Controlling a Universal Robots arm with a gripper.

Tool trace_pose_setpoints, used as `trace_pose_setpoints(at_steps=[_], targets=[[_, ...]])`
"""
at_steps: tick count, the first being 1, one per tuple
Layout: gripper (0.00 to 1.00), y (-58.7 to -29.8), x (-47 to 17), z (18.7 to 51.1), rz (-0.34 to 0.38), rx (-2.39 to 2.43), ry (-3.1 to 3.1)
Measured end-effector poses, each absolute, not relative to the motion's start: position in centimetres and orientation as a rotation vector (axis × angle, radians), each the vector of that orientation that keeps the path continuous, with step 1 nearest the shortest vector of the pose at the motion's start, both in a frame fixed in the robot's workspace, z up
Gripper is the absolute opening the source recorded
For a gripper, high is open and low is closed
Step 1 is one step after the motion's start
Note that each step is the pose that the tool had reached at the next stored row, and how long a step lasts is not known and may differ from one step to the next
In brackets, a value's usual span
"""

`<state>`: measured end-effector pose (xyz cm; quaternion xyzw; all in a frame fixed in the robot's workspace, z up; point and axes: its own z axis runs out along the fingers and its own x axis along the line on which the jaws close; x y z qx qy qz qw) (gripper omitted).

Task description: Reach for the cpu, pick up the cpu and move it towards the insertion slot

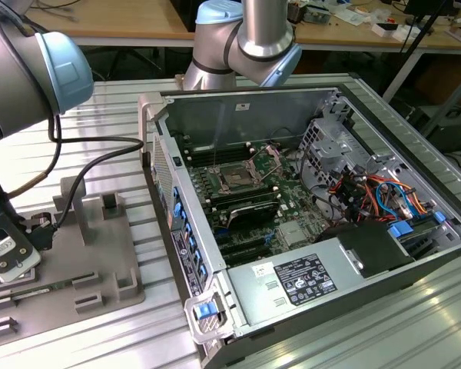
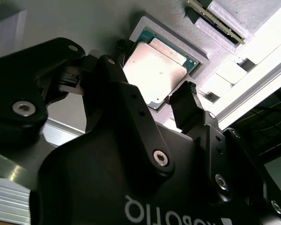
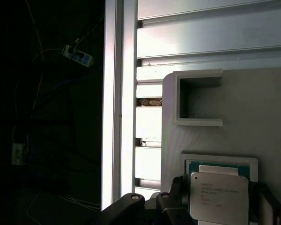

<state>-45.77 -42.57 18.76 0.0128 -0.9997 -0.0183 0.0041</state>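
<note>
One cpu (image 2: 157, 70) sits in the square recess of the grey tray (image 3: 253, 117), which is on the bench (image 1: 123, 123) at the exterior view's left. The tool (image 2: 150, 76) is down over it with jaws spread, one finger on each side of the chip, close to its edges. The slot (image 1: 237, 178) is well apart, inside the open case (image 1: 353, 254) at the exterior view's right, dark centre showing.

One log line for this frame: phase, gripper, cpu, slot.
phase: reach | gripper: over cpu, grasp unclear | cpu: in grey tray recess | insertion slot: inside open case, no cpu in it
</note>
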Motion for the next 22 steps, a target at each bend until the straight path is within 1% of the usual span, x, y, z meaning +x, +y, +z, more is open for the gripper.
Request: trace_pose_setpoints(at_steps=[8,9,12,14,22], targets=[[0.64,-42.57,-45.77,18.75,-0.057,0.04,-3.133],[0.57,-42.57,-45.77,18.75,-0.057,0.04,-3.133],[0.57,-42.57,-45.77,18.75,-0.057,0.04,-3.133],[0.55,-42.57,-45.77,18.74,-0.057,0.04,-3.133],[0.55,-42.57,-45.77,19.09,-0.057,0.04,-3.133]])
